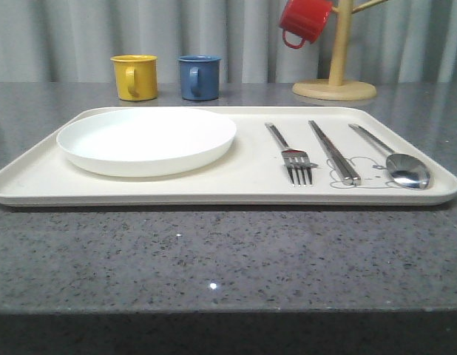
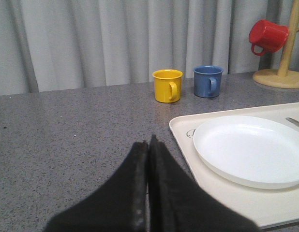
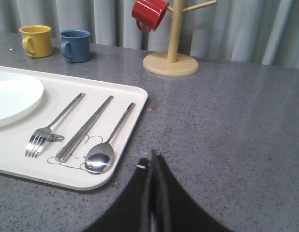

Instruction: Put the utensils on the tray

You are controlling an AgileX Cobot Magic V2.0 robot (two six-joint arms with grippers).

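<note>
Nearest in the front view is a broad bare strip of grey desk between its front edge and the tray, so there is free room there for the arms. In the wrist views both tools sit low over bare desk clear of the tray: the left tool off the tray's 9 o'clock side, the right tool off its 3 o'clock side, each with its fingers pressed together and nothing between them. On the tray, the fork, chopsticks and spoon lie side by side in the 3 o'clock half, handles pointing to 12 o'clock, apart from one another and all inside the low rim; the spoon lies nearest the 3 o'clock rim, its bowl near the front corner. The plate takes up the 9 o'clock half, well apart from the fork. Judged from this, the task looks finished, with no utensil left on the desk that I can see. Beyond the tray's 12 o'clock edge stand a yellow mug and a blue mug, and toward 1 o'clock a wooden mug tree carrying a red mug; these, close behind the rim, limit reaching over the back.
</note>
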